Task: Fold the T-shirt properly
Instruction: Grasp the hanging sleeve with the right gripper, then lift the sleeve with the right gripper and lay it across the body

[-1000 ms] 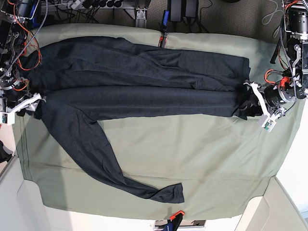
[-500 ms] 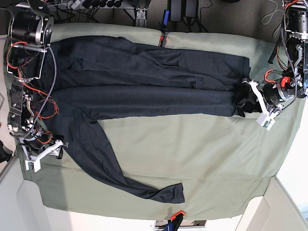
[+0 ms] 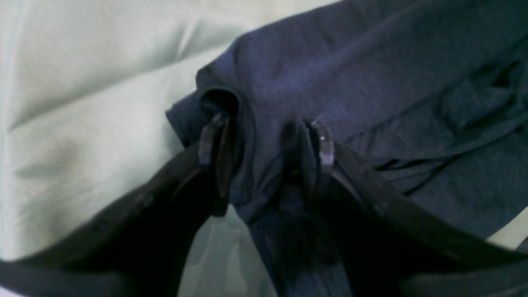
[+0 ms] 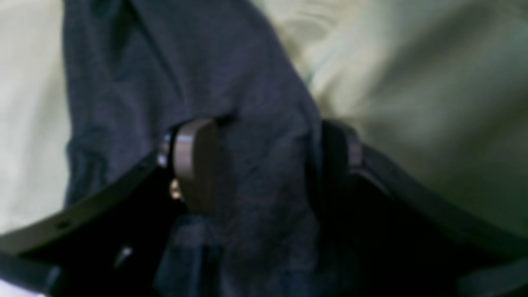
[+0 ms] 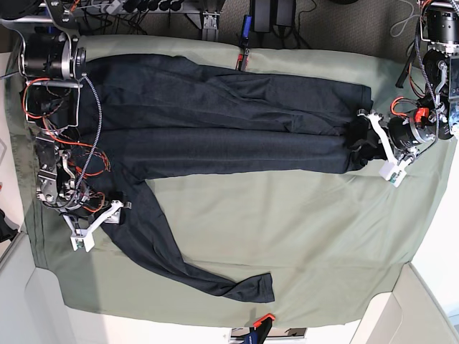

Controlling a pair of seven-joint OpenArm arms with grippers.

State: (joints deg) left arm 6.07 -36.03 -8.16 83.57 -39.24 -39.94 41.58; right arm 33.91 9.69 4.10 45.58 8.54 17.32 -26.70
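Observation:
The dark navy T-shirt (image 5: pixel 215 136) lies lengthwise across the sage-green cloth (image 5: pixel 323 236), its body folded into a long band. One long sleeve (image 5: pixel 172 251) trails toward the near edge. At the band's right end, my left gripper (image 5: pixel 367 143) is part open at bunched shirt fabric. In the left wrist view a fold of T-shirt (image 3: pixel 264 103) lies between the left gripper's parted fingers. My right gripper (image 5: pixel 107 215) stands at the sleeve's upper part. In the right wrist view its fingers (image 4: pixel 194 165) stand wide apart, open, with sleeve fabric (image 4: pixel 255 156) lying between them.
Cables and power bricks (image 5: pixel 272 14) line the far edge behind the cloth. A red and blue tool (image 5: pixel 244 50) rests at the cloth's far edge, and an orange-handled one (image 5: pixel 262 322) at the near edge. Pale raised panels (image 5: pixel 401 308) flank both near corners.
My right arm has swung from the shirt's shoulder end down to the sleeve's upper part. My left gripper has shifted slightly inward, bunching the hem end.

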